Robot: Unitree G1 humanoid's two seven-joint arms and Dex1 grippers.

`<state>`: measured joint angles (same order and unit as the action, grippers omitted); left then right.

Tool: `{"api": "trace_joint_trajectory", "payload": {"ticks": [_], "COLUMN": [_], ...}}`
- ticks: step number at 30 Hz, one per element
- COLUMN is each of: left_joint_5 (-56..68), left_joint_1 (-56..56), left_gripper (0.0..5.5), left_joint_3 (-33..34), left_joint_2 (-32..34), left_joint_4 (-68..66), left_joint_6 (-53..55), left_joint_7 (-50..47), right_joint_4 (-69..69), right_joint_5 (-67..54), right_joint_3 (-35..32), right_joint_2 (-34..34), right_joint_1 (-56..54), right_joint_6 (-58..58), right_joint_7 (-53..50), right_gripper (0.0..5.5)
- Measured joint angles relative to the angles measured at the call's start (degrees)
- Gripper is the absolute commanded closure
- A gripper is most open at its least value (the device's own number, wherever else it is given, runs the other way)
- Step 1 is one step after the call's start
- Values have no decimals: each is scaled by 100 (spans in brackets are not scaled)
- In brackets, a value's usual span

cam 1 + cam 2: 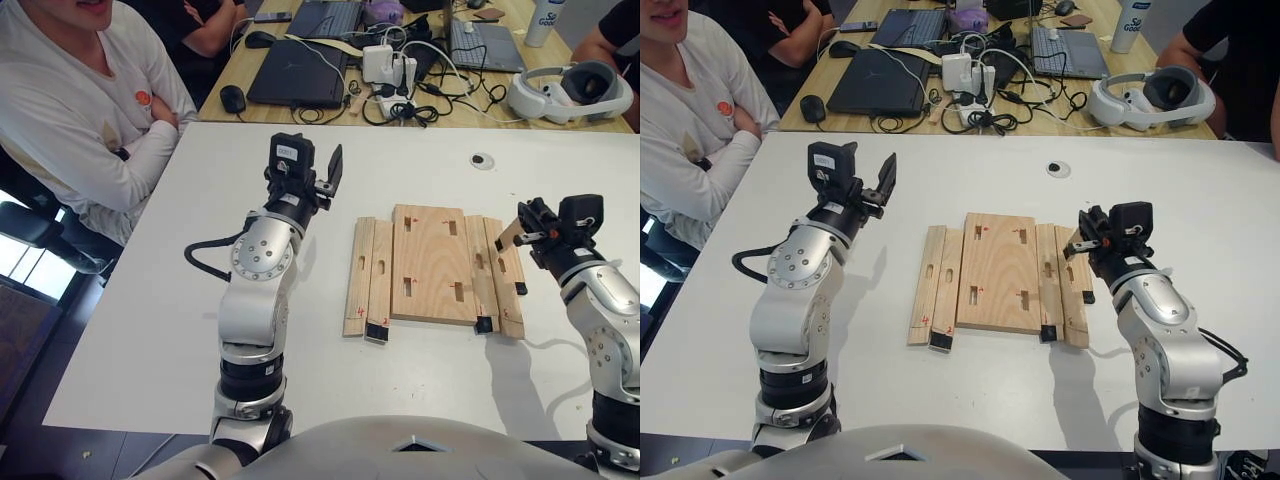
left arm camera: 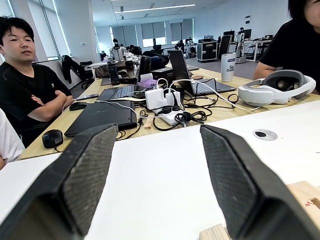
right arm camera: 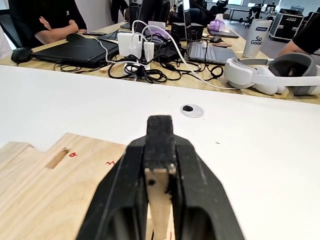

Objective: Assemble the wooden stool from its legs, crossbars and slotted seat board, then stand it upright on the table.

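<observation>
L gripper (image 1: 315, 178) is up over the white tbl (image 1: 150, 300), left of the wood parts and apart from them. Jaws spread wide, nothing between. Its pads (image 2: 90, 180) are black, flat-faced, w/ a fine grainy rubber texture.

R gripper (image 1: 527, 232) is at the far right corner of the parts, fingers pinched tight on the end of a thin pale wood bar (image 3: 161, 200). The bar end is squared and black-capped, w/ a small dark spot on the grain. It's a separate piece from the right pair, and it's off the tbl.

Seat board (image 1: 432, 262) lies flat at tbl centre-right. It's a pale, oblong ply panel w/ visible grain, four small rectangular slots and red pencil marks near them.

Left of the board, touching side by side, are two long flat bars: outer left bar (image 1: 357, 275) and inner left bar (image 1: 381, 290). Both have slot cut-outs, and the inner one has a black cap (image 1: 376, 334) at its near end.

Right of the board are inner right bar (image 1: 481, 270), also black-tipped at its near end, and outer right bar (image 1: 507, 295). They lie close along the board's edge. All pieces but the held bar lie flat and unjoined.

A round dark grommet (image 1: 483, 160) sits in the tbl surface, far side, well apart from the wood.
</observation>
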<state>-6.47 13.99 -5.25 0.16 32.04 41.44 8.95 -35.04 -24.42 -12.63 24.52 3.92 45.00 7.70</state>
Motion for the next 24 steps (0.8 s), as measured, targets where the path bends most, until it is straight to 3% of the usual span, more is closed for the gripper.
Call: {"api": "trace_joint_trajectory", "payload": {"ticks": [11, 24], "left_joint_5": [64, 98], "left_joint_1": [4, -2], "left_gripper": [244, 244], "left_joint_3": [-44, -145], "left_joint_2": [86, 194], "left_joint_4": [60, 71], "left_joint_6": [66, 68], "left_joint_7": [-147, -209], "right_joint_4": [-1019, -156], "right_joint_5": [-342, 129], "right_joint_3": [-9, 41], "right_joint_2": [-201, -230], "right_joint_1": [248, -5], "right_joint_6": [975, 339], "right_joint_7": [-214, -108], "right_gripper": [512, 512]}}
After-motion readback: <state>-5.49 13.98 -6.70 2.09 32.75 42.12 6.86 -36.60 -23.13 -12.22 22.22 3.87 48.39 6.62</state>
